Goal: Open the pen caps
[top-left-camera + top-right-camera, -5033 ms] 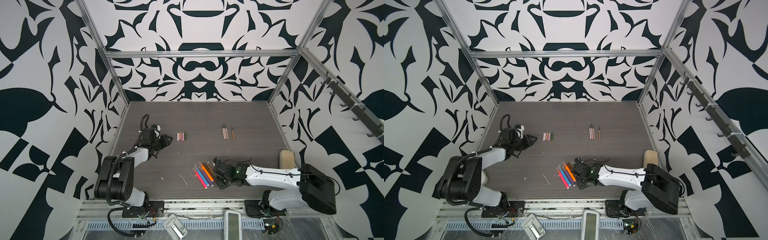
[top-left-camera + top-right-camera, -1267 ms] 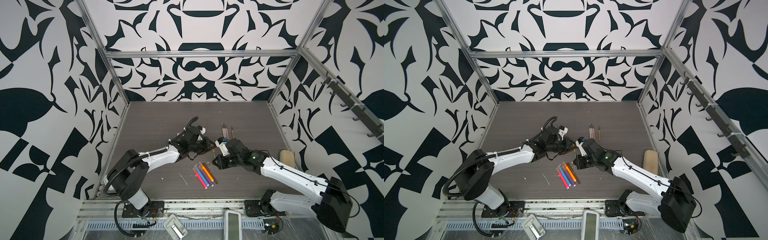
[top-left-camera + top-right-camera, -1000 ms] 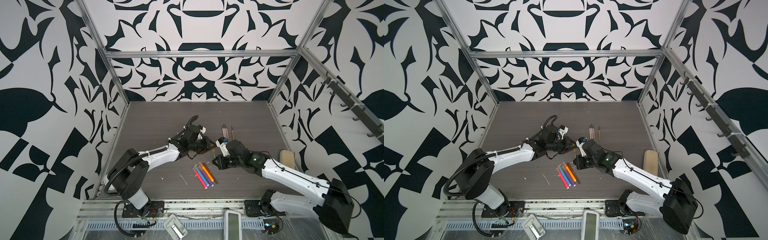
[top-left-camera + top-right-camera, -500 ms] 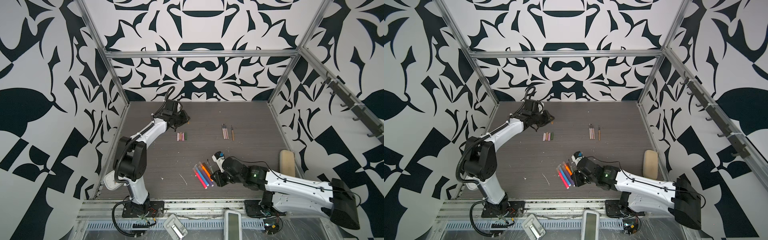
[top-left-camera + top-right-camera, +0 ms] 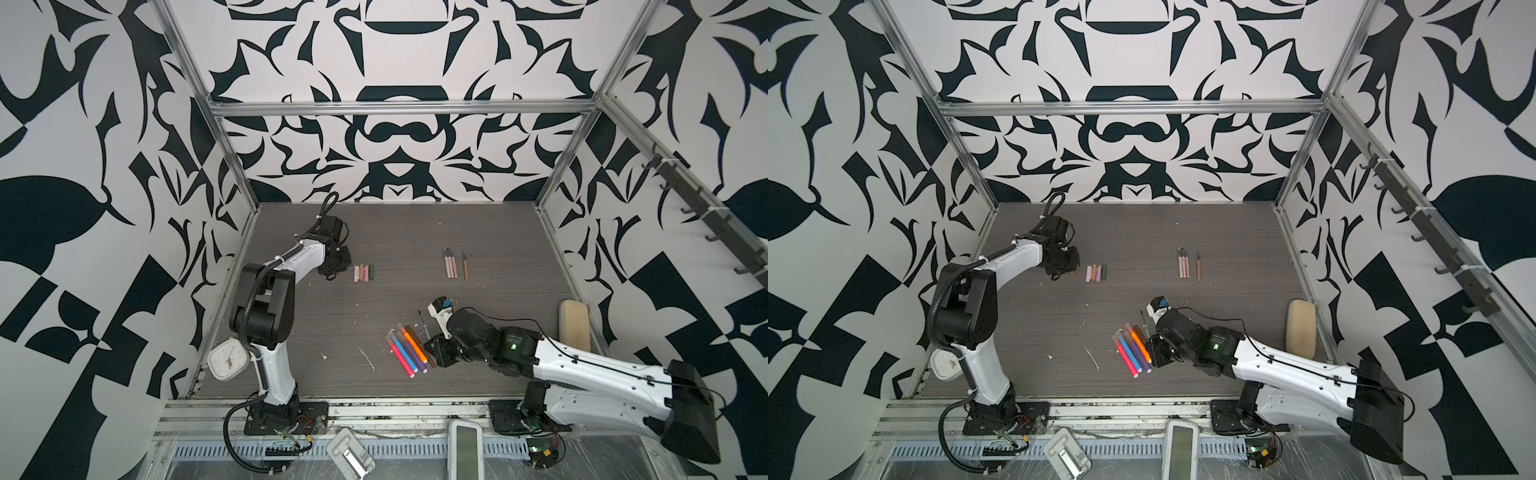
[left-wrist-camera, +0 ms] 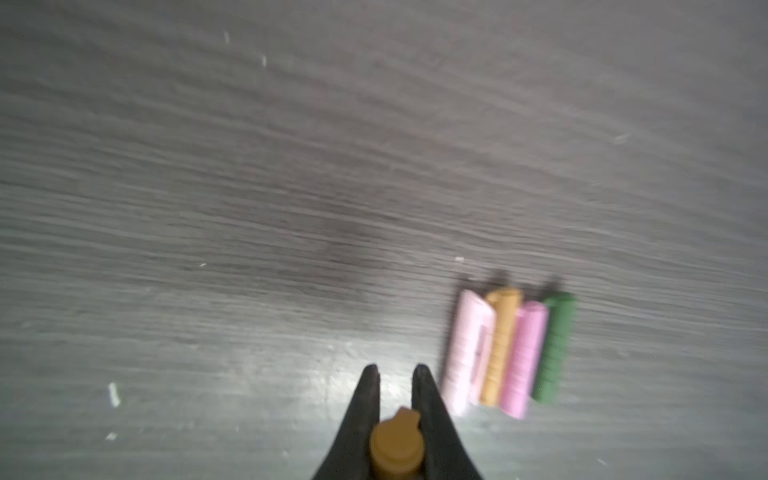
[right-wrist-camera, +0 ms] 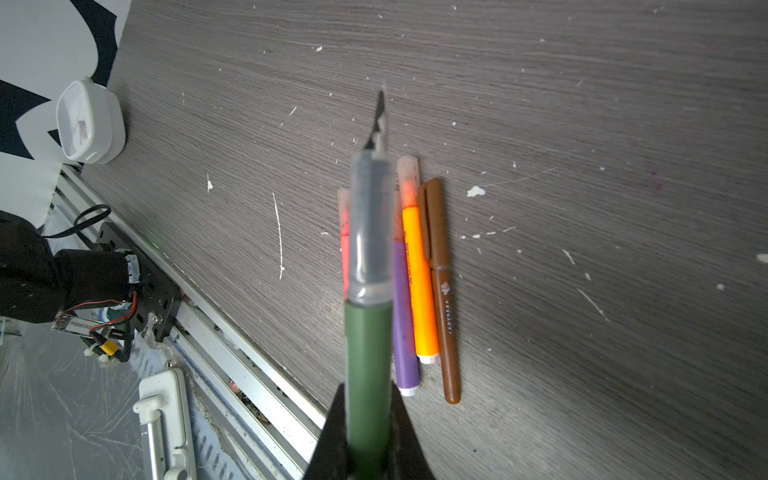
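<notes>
Just beside the cap row (image 6: pixel 523 353), left tool (image 6: pixel 396 370) pinches a brown cap (image 6: pixel 397 449), axis roughly parallel to the row; right tool (image 7: pixel 368 390), well apart, pinches a green pen (image 7: pixel 368 340).

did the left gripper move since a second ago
Yes. The left gripper was mid-table, right of the row of caps in a top view; now it sits just left of that row, holding a tan cap.

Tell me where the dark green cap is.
In both top views the dark green cap lies left of centre, rightmost in a row of four caps, beside a pink cap.
</notes>
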Motion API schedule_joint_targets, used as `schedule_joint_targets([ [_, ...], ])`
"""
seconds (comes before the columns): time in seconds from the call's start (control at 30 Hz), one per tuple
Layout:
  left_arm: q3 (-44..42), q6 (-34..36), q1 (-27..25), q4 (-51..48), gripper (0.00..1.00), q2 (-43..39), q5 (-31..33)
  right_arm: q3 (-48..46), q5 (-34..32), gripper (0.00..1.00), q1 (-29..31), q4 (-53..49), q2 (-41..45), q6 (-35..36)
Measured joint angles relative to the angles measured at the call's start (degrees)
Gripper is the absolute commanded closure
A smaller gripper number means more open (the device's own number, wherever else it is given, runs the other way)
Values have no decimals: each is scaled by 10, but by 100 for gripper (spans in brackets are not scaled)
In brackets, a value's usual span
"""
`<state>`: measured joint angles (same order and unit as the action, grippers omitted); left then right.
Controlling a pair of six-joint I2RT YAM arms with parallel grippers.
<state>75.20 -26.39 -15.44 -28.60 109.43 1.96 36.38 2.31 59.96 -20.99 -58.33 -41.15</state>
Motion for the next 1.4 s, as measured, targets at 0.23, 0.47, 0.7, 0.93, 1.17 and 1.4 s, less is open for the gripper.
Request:
schedule_joint_targets([
  [0.23, 19, 16, 3, 0, 77, 44, -21, 0, 5, 100, -3, -2, 0, 4],
  [0.47, 23, 20, 16, 5, 71, 48, -49, 0, 9, 100, -4, -2, 0, 4],
  [0.7, 21, 17, 17, 12, 77, 48, -85, 0, 12, 100, -4, 0, -6, 4],
  [0.93, 21, 11, 17, 26, 83, 48, -112, -1, 13, 100, -4, 3, -6, 3],
  [1.17, 21, 9, 18, 27, 84, 48, -117, -4, 13, 100, -4, 5, -6, 3],
  [1.4, 17, 6, 19, 28, 75, 47, -113, -4, 15, 100, -19, 2, -6, 14],
])
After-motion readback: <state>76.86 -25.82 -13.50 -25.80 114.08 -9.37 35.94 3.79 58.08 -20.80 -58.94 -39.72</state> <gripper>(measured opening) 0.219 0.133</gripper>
